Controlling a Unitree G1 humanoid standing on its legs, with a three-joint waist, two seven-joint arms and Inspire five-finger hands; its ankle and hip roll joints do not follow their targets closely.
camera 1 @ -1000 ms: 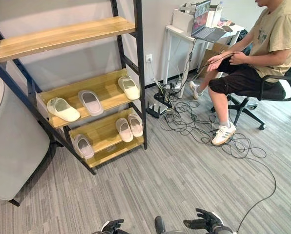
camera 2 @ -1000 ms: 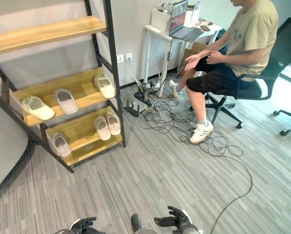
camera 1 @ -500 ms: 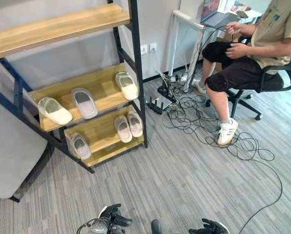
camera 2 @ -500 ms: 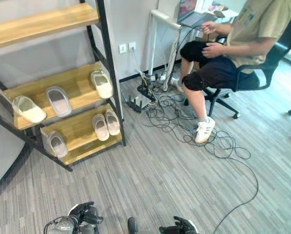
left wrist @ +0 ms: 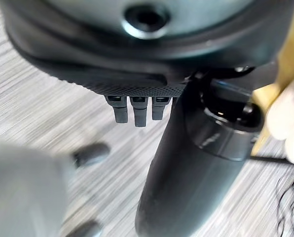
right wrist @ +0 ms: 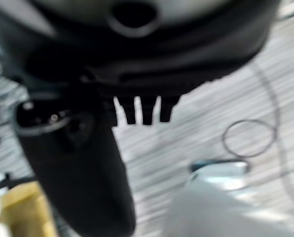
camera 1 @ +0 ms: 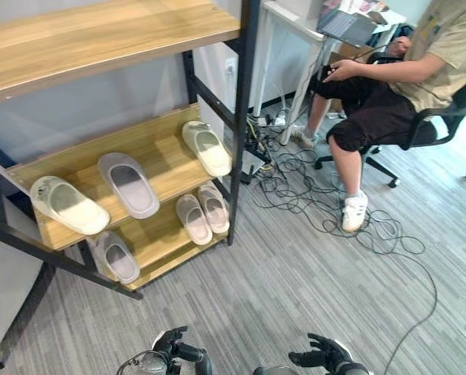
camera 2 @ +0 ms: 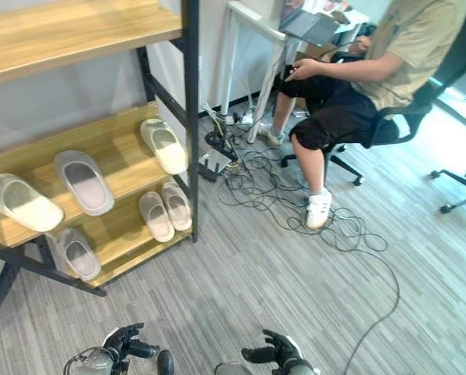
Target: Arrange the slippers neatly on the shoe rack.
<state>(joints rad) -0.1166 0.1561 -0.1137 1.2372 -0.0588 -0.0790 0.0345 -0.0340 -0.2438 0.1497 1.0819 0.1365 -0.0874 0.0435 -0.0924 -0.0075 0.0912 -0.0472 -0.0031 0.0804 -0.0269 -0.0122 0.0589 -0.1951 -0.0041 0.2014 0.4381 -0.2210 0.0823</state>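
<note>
The shoe rack (camera 1: 170,147) has black posts and wooden shelves. On its middle shelf lie a cream slipper (camera 1: 69,205) at the left, a grey slipper (camera 1: 128,184) beside it, and another cream slipper (camera 1: 207,148) at the right end. The bottom shelf carries a grey slipper (camera 1: 117,256) at the left and a pale pair (camera 1: 203,213) side by side at the right. My left hand (camera 1: 173,348) and right hand (camera 1: 320,357) hang low over the floor, well short of the rack, fingers relaxed and holding nothing (left wrist: 135,111) (right wrist: 143,109).
A person (camera 1: 389,94) sits on an office chair at the right, feet on the floor by a tangle of cables (camera 1: 311,191). A white desk (camera 1: 299,27) with a laptop (camera 1: 344,23) stands behind. A grey armchair (camera 1: 2,301) is left of the rack.
The camera has moved nearer the rack, which now looks larger and fills more of the view. Both hands stay low with nothing in them. The slippers lie as before.
</note>
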